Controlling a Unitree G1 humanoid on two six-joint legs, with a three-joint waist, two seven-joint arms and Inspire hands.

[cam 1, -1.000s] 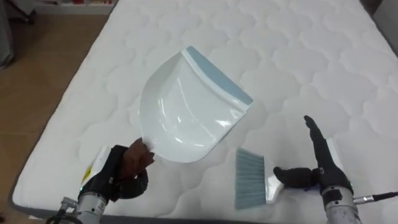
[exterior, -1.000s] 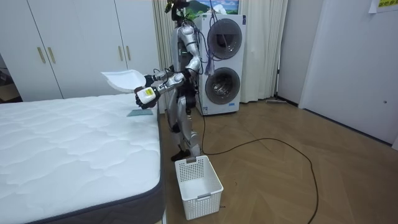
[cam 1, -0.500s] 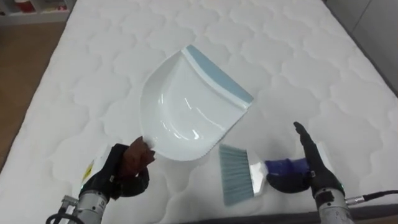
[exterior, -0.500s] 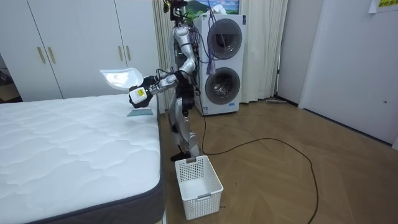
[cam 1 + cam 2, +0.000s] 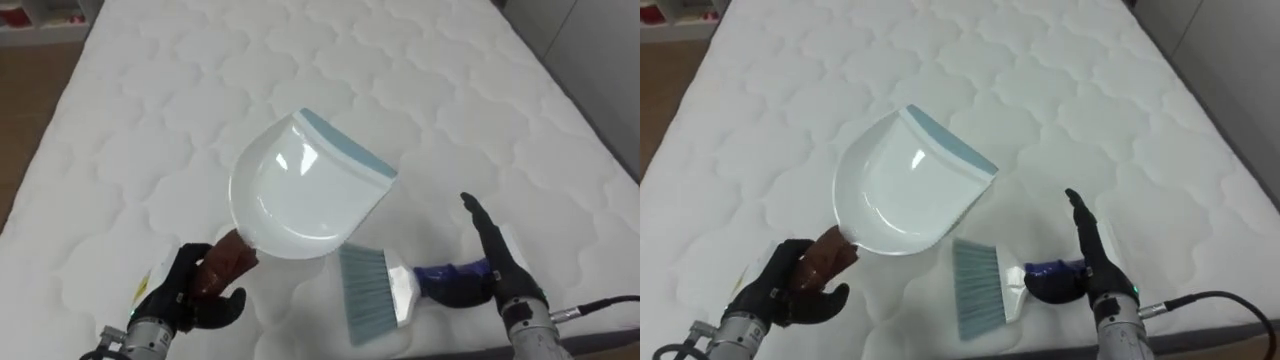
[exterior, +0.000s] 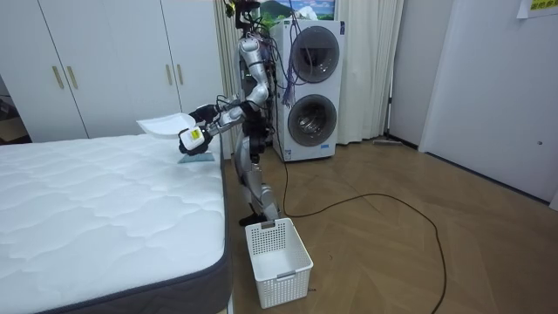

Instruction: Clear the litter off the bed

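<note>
A white dustpan (image 5: 300,190) with a blue-grey lip hangs tilted above the white quilted mattress (image 5: 140,110). My left hand (image 5: 185,290) is shut on its brown handle (image 5: 228,262) at the lower left. A hand brush with pale blue bristles (image 5: 362,288) and a dark blue handle (image 5: 450,282) lies just below the pan's rear edge. My right hand (image 5: 492,262) is open at that handle, with one finger pointing straight up. In the room view I stand bent forward at the bed's corner, the dustpan (image 6: 166,125) held over the mattress (image 6: 87,201).
A white laundry basket (image 6: 279,250) stands on the wooden floor by the bed's near corner. Stacked washing machines (image 6: 314,87) are behind me and white wardrobes (image 6: 105,61) behind the bed. The mattress edge runs close under my hands.
I have leaned further over the bed. The dustpan has come lower and tilted flatter. The brush has shifted a little left, under the pan's rear edge.
</note>
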